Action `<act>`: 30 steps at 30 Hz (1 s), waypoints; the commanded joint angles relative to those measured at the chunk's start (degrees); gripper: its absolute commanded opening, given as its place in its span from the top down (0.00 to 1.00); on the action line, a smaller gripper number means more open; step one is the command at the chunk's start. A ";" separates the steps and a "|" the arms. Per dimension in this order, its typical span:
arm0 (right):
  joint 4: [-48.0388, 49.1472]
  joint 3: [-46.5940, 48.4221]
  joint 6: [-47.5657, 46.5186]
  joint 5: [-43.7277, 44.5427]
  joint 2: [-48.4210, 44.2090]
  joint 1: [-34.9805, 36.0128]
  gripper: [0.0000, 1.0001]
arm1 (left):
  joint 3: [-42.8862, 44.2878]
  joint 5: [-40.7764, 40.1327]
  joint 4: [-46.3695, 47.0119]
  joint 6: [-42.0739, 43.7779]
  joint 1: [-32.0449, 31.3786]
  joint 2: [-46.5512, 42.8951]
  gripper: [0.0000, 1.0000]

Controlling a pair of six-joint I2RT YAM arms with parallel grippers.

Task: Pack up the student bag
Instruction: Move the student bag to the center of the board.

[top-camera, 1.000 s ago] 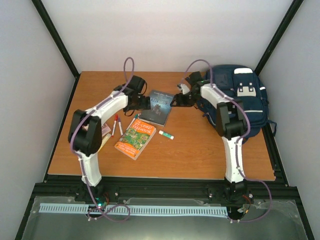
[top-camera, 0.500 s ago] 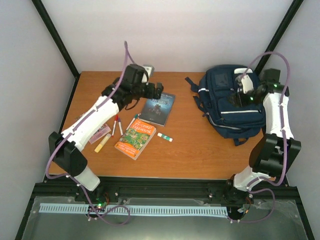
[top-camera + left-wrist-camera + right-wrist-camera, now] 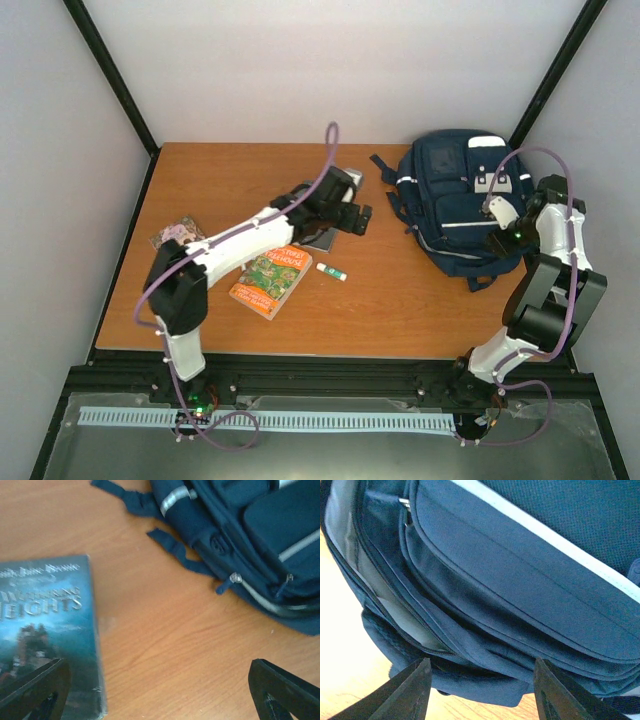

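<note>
The student bag (image 3: 455, 195), navy with white stripes, lies flat at the back right of the table. My right gripper (image 3: 494, 246) is at its near right edge. In the right wrist view the bag (image 3: 520, 580) fills the frame, and the right gripper (image 3: 482, 692) stands open with the bag's bottom seam between its fingertips. My left gripper (image 3: 358, 220) reaches to the table's middle, open over bare wood (image 3: 160, 700). A blue Wuthering Heights book (image 3: 45, 630) lies at its left finger, and the bag's side with a zipper pull (image 3: 233, 578) is beyond.
An orange book (image 3: 270, 282) and a white-and-green glue stick (image 3: 332, 271) lie in front of the left arm. A small patterned item (image 3: 178, 232) sits at the far left. The bag's loose straps (image 3: 172, 550) trail onto the wood. Black frame posts stand at the table's corners.
My left arm swung from the back left toward the middle, over the blue book. My right gripper moved from the bag's front pocket down to its near right edge.
</note>
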 commanded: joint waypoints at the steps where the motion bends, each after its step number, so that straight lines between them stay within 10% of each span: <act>1: 2.43 -1.73 -7.17 3.11 1.61 0.03 0.44 | 5.83 -6.28 -5.21 -1.40 -4.15 5.39 0.00; 22: 11.04 -6.28 -6.47 5.88 7.43 8.69 0.54 | 6.91 12.76 -3.31 -4.44 -5.08 12.39 0.00; 30: 11.73 -8.01 -3.25 4.12 6.30 16.38 0.86 | 6.49 12.21 -0.60 -7.41 -5.08 14.39 0.00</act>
